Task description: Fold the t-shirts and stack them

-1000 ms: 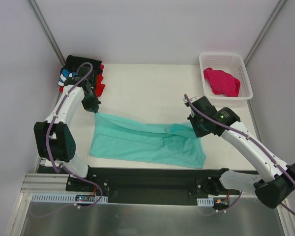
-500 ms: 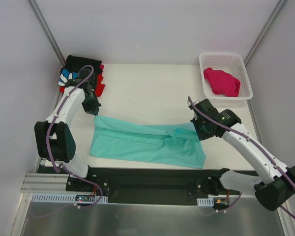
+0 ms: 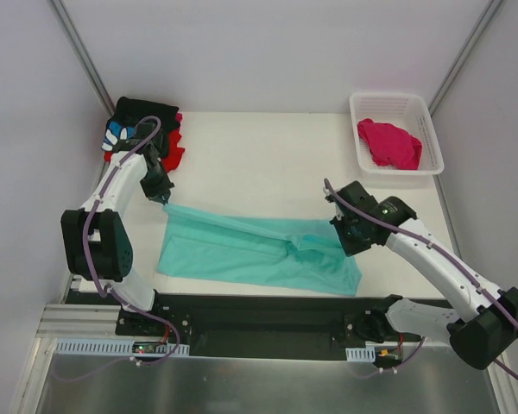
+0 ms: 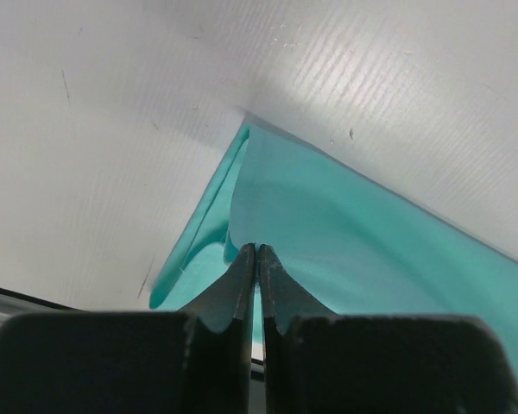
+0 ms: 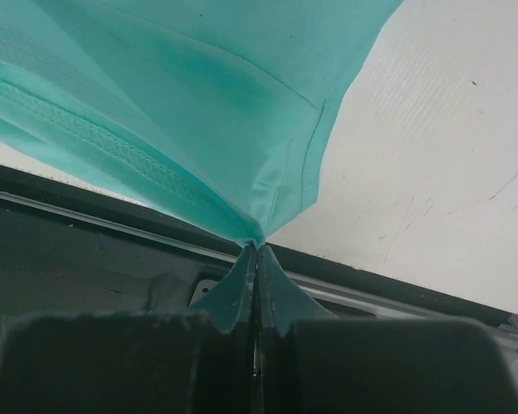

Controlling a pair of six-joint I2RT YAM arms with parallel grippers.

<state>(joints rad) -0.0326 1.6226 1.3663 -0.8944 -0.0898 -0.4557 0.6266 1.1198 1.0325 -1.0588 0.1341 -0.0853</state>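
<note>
- Done: a black t-shirt point(image 3: 131, 110) and a red t-shirt point(image 3: 175, 155) lie piled at the far left corner of the table point(image 3: 259, 159).
- In hand: the mint-teal t-shirt point(image 3: 242, 254) lies partly folded along the near edge.
- Left to do: the magenta-pink t-shirt point(image 3: 388, 142) sits in the basket point(image 3: 419, 108) at the far right corner.
- The wrist views show the left gripper point(image 4: 257, 252) and right gripper point(image 5: 257, 252) pinched on teal cloth; only the top view shows the pile and basket.
</note>
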